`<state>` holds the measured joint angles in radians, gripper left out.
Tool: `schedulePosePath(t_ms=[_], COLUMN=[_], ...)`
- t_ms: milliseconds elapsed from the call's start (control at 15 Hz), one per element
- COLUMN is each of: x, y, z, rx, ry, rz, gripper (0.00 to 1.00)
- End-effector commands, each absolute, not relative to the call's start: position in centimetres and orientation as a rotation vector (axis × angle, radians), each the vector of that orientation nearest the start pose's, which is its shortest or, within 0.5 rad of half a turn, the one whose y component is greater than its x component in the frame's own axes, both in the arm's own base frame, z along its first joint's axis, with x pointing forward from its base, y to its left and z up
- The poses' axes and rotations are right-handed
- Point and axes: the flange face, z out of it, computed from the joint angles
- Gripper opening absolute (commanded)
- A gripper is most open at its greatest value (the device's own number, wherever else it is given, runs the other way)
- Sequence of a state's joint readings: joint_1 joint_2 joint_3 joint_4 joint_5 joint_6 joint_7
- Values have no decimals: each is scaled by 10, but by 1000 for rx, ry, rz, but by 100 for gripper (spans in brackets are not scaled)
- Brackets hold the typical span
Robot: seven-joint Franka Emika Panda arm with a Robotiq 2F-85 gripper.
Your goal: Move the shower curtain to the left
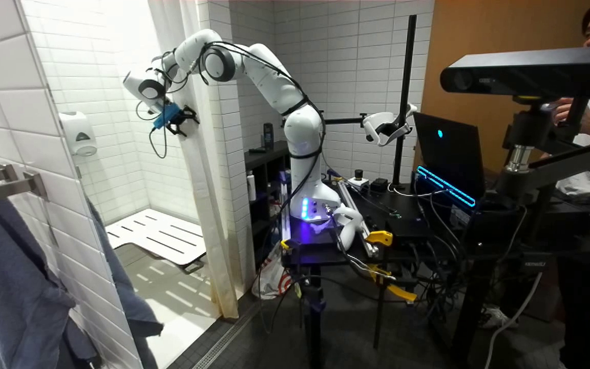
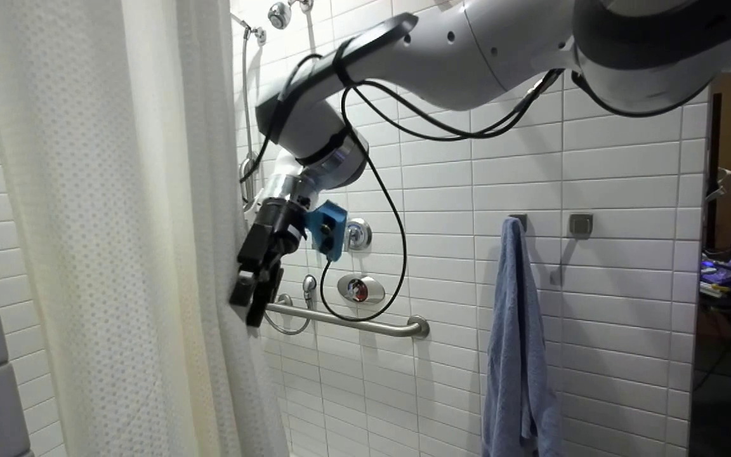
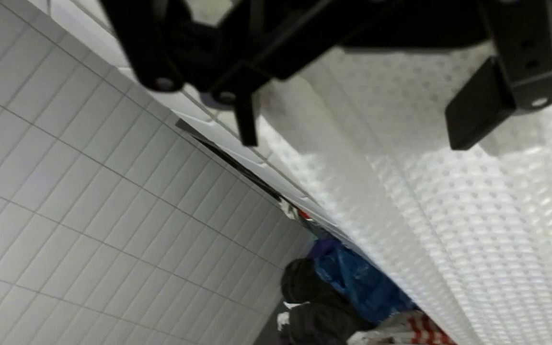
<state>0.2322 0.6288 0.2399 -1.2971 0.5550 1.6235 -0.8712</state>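
Note:
The white, textured shower curtain (image 1: pixel 208 205) hangs beside the tiled wall edge at the shower opening. It fills the side of an exterior view (image 2: pixel 118 222) as a wide folded sheet. My gripper (image 1: pixel 190 125) is at the curtain, well above the floor. In an exterior view the gripper (image 2: pixel 248 311) points down beside the curtain's edge, and its fingertips overlap the fabric. In the wrist view the fingers of the gripper (image 3: pixel 362 129) are wide apart, with the curtain (image 3: pixel 448 215) seen between and beyond them. Whether the fingers touch the fabric cannot be told.
A white slatted shower bench (image 1: pixel 156 236) stands inside the shower. A metal grab bar (image 2: pixel 353 322) and a blue towel (image 2: pixel 521 355) are on the tiled wall. A tiled wall edge (image 1: pixel 226 118) borders the curtain. Bags (image 3: pixel 362 278) lie low beyond the wall.

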Motion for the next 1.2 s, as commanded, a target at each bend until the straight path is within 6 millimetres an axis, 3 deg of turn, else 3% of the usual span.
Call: schedulePosePath(t_ms=[0,333,733,867,1133], x=[632,651,660,657,648], y=[302,244,173,164,179], z=[415,444,479,486,501], rx=[-2185,-2487,-2816,-2804,-2558], ry=[-1407,-1408,-1266,-1211,-1146], rz=[145,181,172,171,87], gripper=[100,100,100,100,100])
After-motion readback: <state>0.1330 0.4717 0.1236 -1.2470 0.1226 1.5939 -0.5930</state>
